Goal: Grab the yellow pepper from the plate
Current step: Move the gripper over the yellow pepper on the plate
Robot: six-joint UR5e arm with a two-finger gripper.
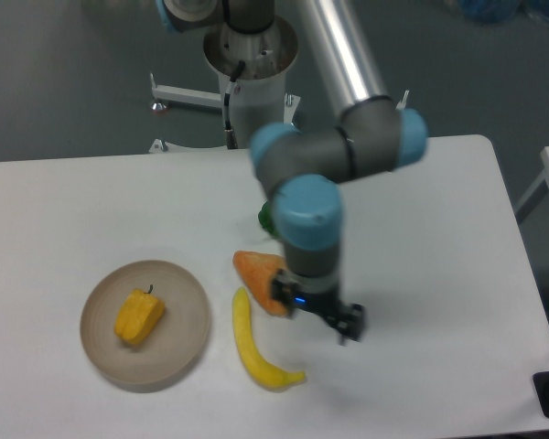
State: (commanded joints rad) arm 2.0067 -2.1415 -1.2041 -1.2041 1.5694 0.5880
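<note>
Pepper, the yellow pepper (139,316), lies on the plate (185,338) at the tabletop's (82,210) near left; the end effector (346,325) hangs well to its right, holding nothing visible, its opening impossible to tell; an orange wedge (258,272) and a long yellow banana-like piece (256,352) lie between.

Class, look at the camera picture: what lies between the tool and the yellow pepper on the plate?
The long yellow banana-like piece lies on the table between the tool and the yellow pepper, which sits on the plate.
</note>
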